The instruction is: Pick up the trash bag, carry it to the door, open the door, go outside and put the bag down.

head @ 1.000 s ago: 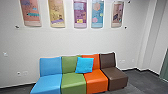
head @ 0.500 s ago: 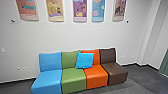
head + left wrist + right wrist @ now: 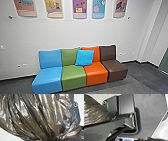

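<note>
The trash bag (image 3: 41, 117), dark brownish and shiny, shows large and close in the left wrist view, its plastic gathered into folds that run together towards one edge. Part of the same wrinkled bag (image 3: 94, 110) is visible in the right wrist view, beyond the robot's jointed bar. Whether either gripper's fingers are on the bag cannot be told.
Ahead in the head view, a row of blue, green, orange and brown seats (image 3: 73, 76) stands along a white wall (image 3: 57, 32), with a blue cushion (image 3: 84, 57) on it. Coloured panels (image 3: 80, 8) hang above. Dark carpet (image 3: 142, 75) runs to the right, towards a greenish panel (image 3: 164, 62).
The head camera's picture has shifted, with the seats and wall panels now higher in it and more carpet showing at the bottom. The seats and cushion keep their places relative to each other.
</note>
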You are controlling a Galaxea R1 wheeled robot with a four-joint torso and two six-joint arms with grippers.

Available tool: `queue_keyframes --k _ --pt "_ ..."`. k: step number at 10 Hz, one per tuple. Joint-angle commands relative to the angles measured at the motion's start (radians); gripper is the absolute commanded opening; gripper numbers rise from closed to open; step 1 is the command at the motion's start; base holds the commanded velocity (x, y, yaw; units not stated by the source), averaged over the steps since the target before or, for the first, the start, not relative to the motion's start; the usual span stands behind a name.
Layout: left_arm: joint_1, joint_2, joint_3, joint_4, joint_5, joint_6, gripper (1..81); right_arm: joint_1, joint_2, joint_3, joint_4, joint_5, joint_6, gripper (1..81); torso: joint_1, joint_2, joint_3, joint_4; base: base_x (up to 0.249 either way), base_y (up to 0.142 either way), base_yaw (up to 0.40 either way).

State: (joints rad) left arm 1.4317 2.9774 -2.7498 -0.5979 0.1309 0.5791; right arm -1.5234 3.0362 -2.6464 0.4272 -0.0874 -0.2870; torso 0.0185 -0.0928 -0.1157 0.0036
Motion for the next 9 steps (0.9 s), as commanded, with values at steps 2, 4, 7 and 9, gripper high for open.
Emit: queue_keyframes --k 2,4,7,9 --pt "-0.056 -0.009 -0.002 0.003 0.085 0.007 1.0 0.051 0.006 0.008 0.004 -0.072 0.000 81.1 0.000 0.000 -0.005 0.000 0.000 0.000 0.000" --pt "-0.056 -0.007 -0.002 0.004 0.092 0.011 1.0 0.051 0.006 0.007 0.004 -0.072 0.000 81.1 0.000 0.000 -0.004 0.000 0.000 0.000 0.000" --pt "-0.056 -0.009 -0.002 0.007 0.099 0.015 1.0 0.051 0.006 0.008 0.001 -0.072 0.000 81.1 0.000 0.000 -0.005 0.000 0.000 0.000 0.000" --pt "-0.056 -0.011 -0.002 0.035 0.115 0.018 1.0 0.053 0.009 0.007 -0.001 -0.072 0.000 81.1 0.000 0.000 -0.005 0.000 0.000 0.000 0.000"
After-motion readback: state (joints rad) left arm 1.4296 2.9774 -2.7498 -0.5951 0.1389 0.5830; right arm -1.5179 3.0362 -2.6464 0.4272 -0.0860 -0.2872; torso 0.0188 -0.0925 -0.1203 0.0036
